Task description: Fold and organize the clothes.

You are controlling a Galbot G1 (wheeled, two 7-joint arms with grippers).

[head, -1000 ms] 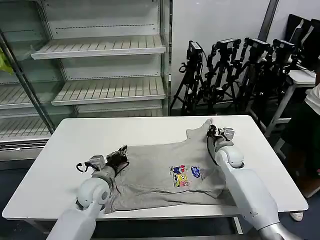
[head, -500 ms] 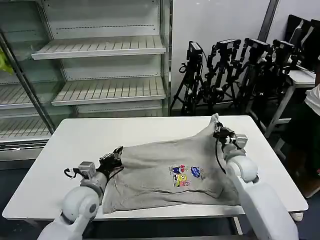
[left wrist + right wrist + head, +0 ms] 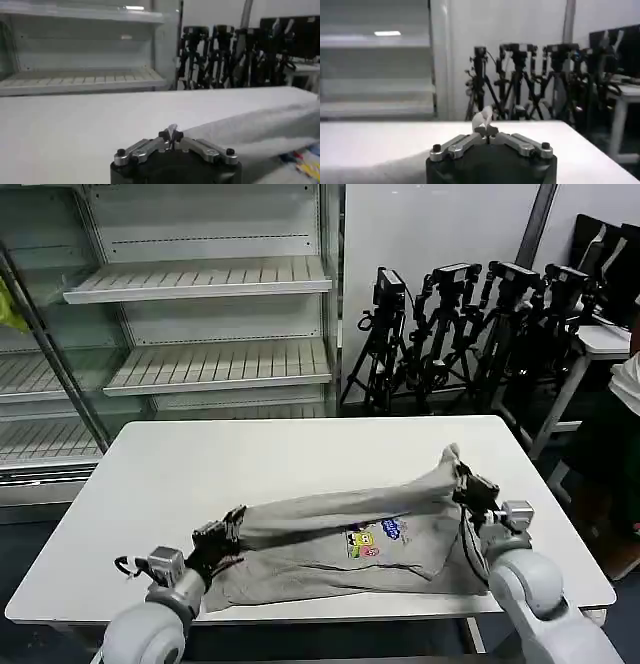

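Table [image 3: 300, 454] carries the T-shirt [image 3: 330, 559] along its near edge, far hem lifted and doubled over the front, print [image 3: 372, 539] half covered. Left gripper [image 3: 228, 524] clamped on shirt's left edge; right gripper [image 3: 462, 479] pinched on the raised right corner, cloth tuft [image 3: 482, 118] between its fingers.

Grey T-shirt [image 3: 330, 524], multicoloured cartoon print
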